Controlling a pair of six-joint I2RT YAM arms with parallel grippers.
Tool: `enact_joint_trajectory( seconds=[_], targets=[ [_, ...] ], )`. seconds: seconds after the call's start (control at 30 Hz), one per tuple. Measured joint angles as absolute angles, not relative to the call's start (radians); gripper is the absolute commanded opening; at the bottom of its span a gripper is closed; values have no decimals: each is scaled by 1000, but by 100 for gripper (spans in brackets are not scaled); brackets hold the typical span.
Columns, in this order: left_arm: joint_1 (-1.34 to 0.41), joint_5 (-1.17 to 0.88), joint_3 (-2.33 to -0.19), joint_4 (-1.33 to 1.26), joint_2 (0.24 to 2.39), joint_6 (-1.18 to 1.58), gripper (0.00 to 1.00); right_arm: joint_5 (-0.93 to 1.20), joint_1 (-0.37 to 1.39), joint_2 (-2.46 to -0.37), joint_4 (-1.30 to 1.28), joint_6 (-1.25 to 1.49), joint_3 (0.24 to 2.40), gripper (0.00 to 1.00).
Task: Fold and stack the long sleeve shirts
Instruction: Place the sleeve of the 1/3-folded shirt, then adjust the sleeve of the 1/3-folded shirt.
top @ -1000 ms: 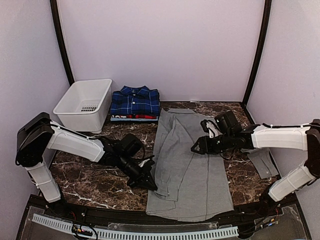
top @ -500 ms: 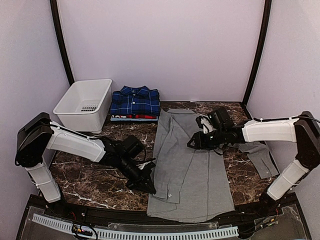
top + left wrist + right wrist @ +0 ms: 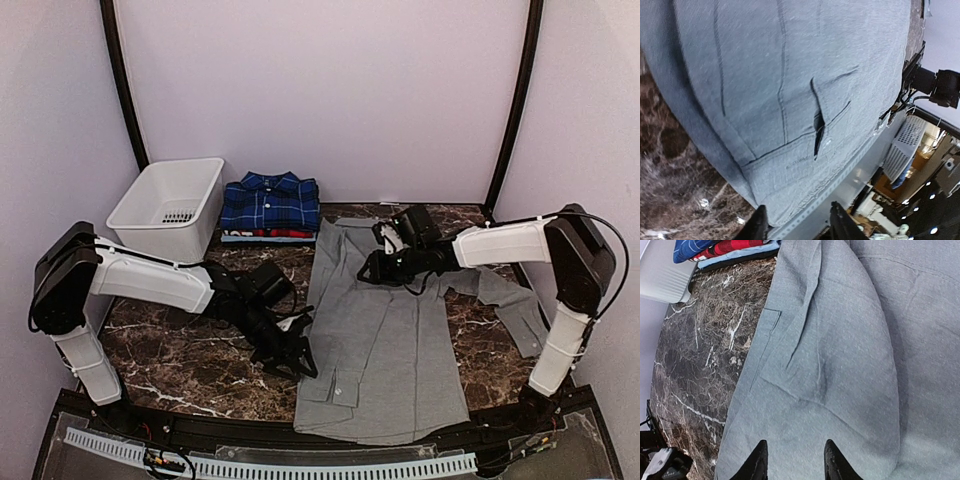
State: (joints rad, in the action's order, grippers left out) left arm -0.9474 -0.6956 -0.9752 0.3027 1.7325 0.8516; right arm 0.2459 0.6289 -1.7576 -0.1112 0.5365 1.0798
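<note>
Above the creased grey shirt (image 3: 850, 340) spread on the dark marble bench (image 3: 705, 355), the right end effector (image 3: 794, 461) hangs with fingertips apart, possibly brushing cloth.

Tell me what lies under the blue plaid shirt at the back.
Under the blue plaid shirt only the front edges of other folded garments show, red-and-black plaid, light blue and black. The rest is covered, so the count of pieces is unclear.
</note>
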Motion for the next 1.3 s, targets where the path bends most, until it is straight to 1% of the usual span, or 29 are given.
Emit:
enact_joint_trajectory(
  seconds=[0.2, 0.33, 0.5, 0.67, 0.83, 1.13, 1.3],
  targets=[
    [-943, -583, -1076, 427, 1731, 757, 50, 241, 624, -1868, -105, 534, 1170, 31],
    [-909, -511, -1165, 501, 1731, 689, 47, 232, 619, -1899, -107, 534, 1177, 29],
    [-808, -424, -1337, 520, 1768, 604, 42, 216, 619, -1904, -107, 538, 1177, 29],
    [-736, -361, -1570, 478, 1934, 523, 41, 205, 619, -1904, -107, 544, 1176, 28],
    [-729, -274, -1842, 444, 2170, 470, 41, 197, 617, -1904, -106, 553, 1161, 28],
    [-715, -131, -2093, 398, 2376, 428, 42, 188, 614, -1901, -104, 560, 1133, 27],
    [-707, -69, -2199, 379, 2456, 393, 39, 183, 614, -1894, -105, 560, 1131, 27]
  ],
)
